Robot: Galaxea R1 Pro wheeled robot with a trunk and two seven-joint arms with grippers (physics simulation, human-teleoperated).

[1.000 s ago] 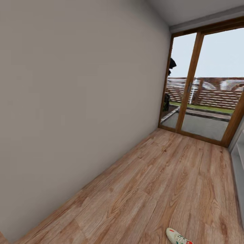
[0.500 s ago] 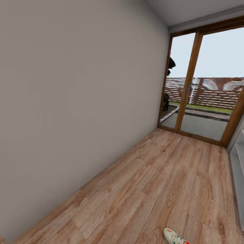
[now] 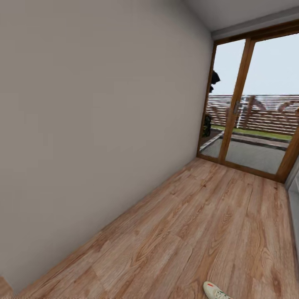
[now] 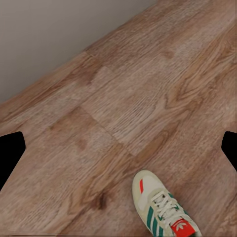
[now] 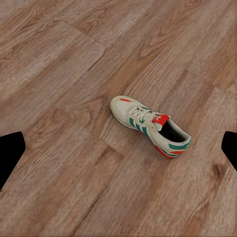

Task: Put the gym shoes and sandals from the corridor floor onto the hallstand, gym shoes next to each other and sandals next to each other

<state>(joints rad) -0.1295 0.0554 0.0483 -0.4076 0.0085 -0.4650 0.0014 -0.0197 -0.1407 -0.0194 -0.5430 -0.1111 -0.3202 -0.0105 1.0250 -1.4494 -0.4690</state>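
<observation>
1. Grey plaster wall (image 3: 91, 124) takes up the head view from 9 to 12 o'clock and runs down to the corridor's far end.
2. Wood-plank corridor floor (image 3: 199, 232) spreads from 6 o'clock up toward 1 o'clock, light brown with strong grain.
3. Glass doors (image 3: 253, 108) in a wooden frame close the corridor at 1 to 2 o'clock; a fence and paved ground lie beyond them.
4. Pale-grey hallstand (image 3: 294, 199) shows as a thin sliver at 3 o'clock, well apart from the shoe.
5. One gym shoe (image 5: 149, 126) lies on its sole on the planks, seen whole in the right wrist view with nothing touching it. The head view catches its toe at 5 o'clock, cut by the frame edge. The left wrist view has a gym shoe (image 4: 163, 210) at 5 o'clock, likely the same one, though I cannot tell.
6. Dark finger shapes sit at both side edges of each wrist view, set far apart, so I judge the left gripper and the right gripper both spread wide and empty.
7. Risks: with the shoe at the very edge of the head view, a reach could be misjudged and nudge it away. The low, rounded upper could slip from a poorly placed pinch. The sandals and the second sneaker are yet to be found.
</observation>
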